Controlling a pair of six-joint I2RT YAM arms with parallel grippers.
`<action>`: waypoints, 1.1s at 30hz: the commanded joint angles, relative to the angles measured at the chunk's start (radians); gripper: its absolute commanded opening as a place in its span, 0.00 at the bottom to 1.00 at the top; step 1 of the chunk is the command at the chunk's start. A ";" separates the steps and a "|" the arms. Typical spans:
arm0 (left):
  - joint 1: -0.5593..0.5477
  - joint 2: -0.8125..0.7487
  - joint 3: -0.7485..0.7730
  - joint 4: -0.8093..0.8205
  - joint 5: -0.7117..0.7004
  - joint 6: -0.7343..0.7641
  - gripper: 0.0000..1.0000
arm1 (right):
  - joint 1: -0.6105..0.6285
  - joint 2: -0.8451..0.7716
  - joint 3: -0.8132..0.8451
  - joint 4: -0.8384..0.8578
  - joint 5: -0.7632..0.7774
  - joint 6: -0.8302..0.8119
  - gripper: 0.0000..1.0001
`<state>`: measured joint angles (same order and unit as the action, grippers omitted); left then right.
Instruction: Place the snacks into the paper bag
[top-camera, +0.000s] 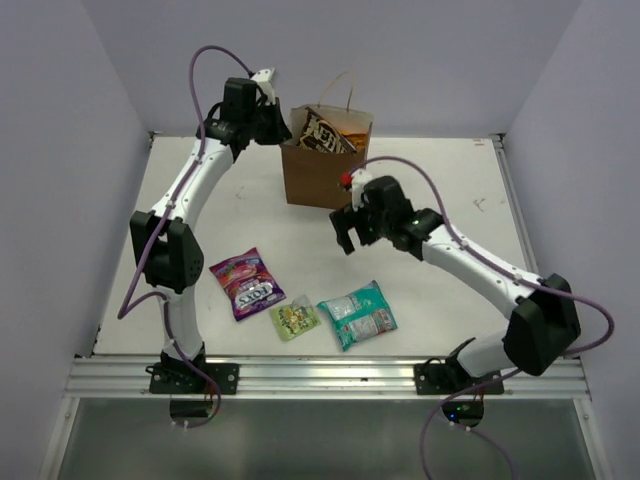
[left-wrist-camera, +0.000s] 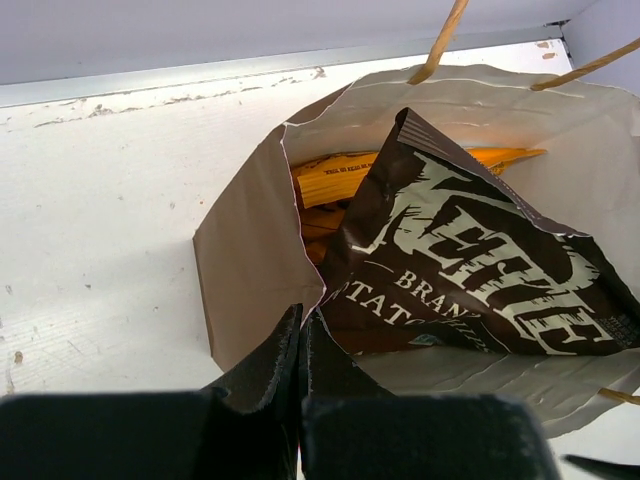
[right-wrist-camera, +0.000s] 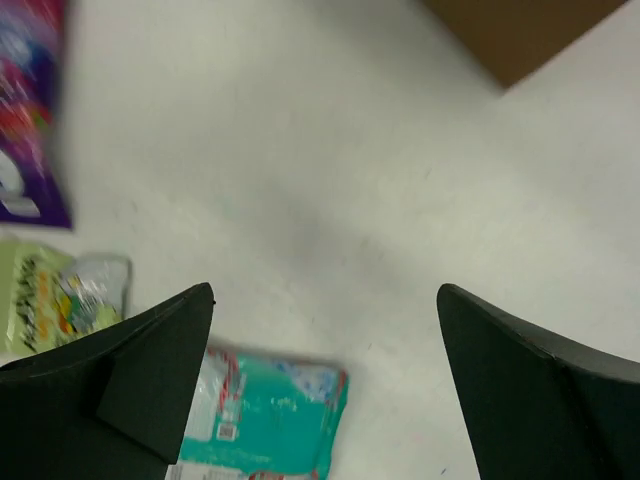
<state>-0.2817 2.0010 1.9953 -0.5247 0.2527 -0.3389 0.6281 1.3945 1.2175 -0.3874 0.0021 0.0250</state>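
Left wrist: brown chip bag (left-wrist-camera: 470, 260) lettered "KETTLE".

Table (top-camera: 450, 190) layout. Paper bag (top-camera: 310, 175) stands upright at the far middle. Inside it, the Kettle chip bag (left-wrist-camera: 470, 270) leans on top, with a second chip bag (left-wrist-camera: 335, 175) under and behind it.

Three packets lie in a row near the front edge: candy packet (top-camera: 243, 283) left, small packet (top-camera: 294, 318) in the middle, third packet (top-camera: 360, 314) right, just beside it.

Left gripper (left-wrist-camera: 300, 335) sits at the bag's left rim. Right gripper (right-wrist-camera: 325, 290) hangs between bag and row, touching neither.
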 joint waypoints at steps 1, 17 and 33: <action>-0.005 -0.030 -0.009 -0.011 -0.016 0.003 0.00 | 0.053 0.035 -0.133 -0.030 -0.005 0.108 0.98; -0.005 -0.088 -0.125 -0.009 -0.013 -0.002 0.00 | 0.268 0.088 -0.222 -0.139 -0.071 0.161 0.93; -0.011 -0.082 -0.153 -0.006 -0.003 -0.003 0.00 | 0.358 0.161 -0.340 -0.116 -0.100 0.230 0.82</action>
<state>-0.2867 1.9285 1.8675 -0.4778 0.2543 -0.3405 0.9768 1.5097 0.8944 -0.5255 -0.0982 0.2180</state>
